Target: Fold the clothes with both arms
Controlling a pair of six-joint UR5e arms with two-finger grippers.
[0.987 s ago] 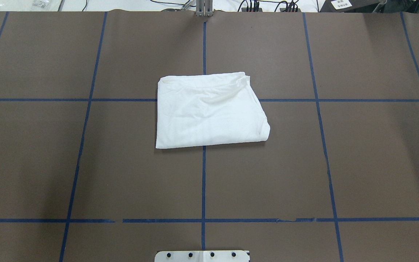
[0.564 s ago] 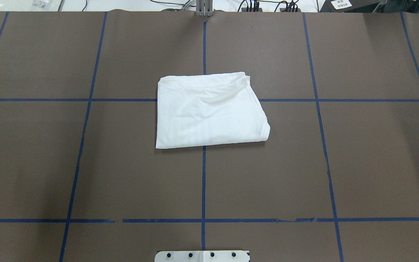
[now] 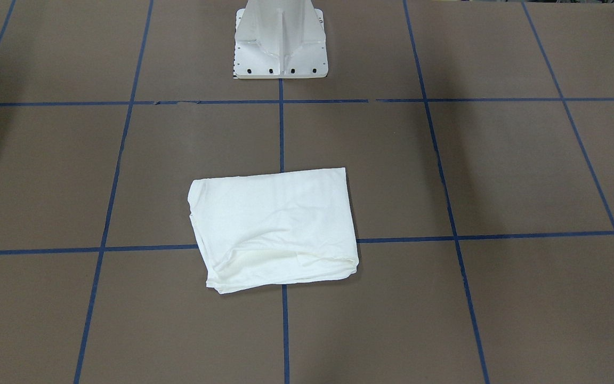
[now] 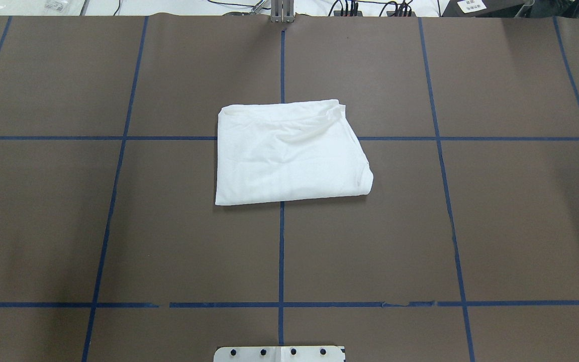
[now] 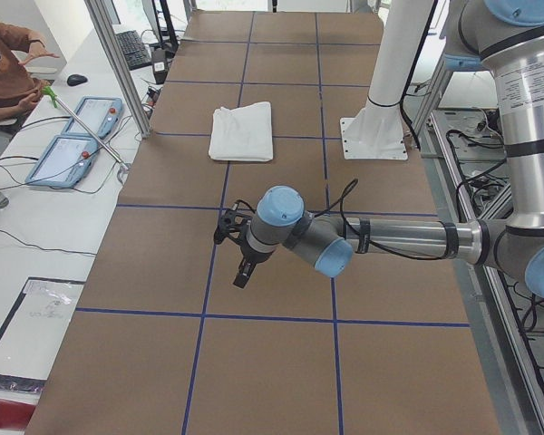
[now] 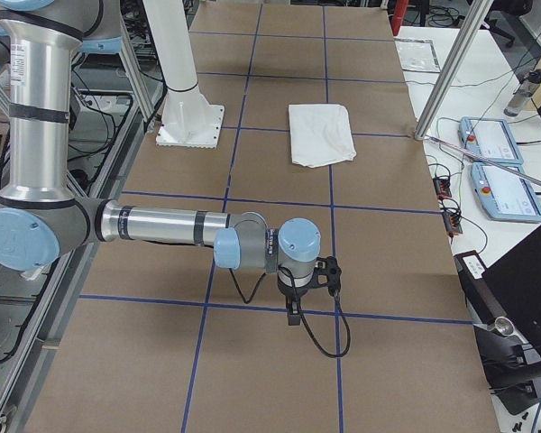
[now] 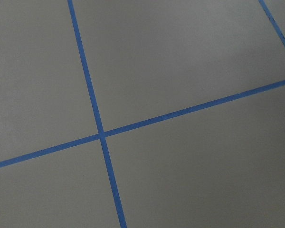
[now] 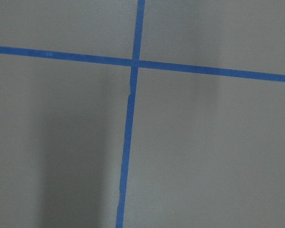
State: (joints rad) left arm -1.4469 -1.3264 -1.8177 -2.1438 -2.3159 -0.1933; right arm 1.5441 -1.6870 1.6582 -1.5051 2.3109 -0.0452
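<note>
The clothes (image 4: 289, 153) are one white shirt folded into a compact rectangle at the middle of the brown table, also visible in the front-facing view (image 3: 272, 229) and both side views (image 5: 242, 131) (image 6: 320, 133). No gripper touches it. My left gripper (image 5: 242, 272) hovers over the table's left end, far from the shirt; only the side view shows it properly, and it is open. My right gripper (image 6: 298, 302) hangs over the right end, and it is open too. Both wrist views show only bare table and blue tape lines.
The white pedestal base (image 3: 280, 42) stands at the robot's side of the table (image 4: 118, 226), which is marked with blue tape lines. Beyond the far edge are control pendants (image 5: 72, 136), metal posts (image 6: 451, 63) and a seated person (image 5: 4, 63).
</note>
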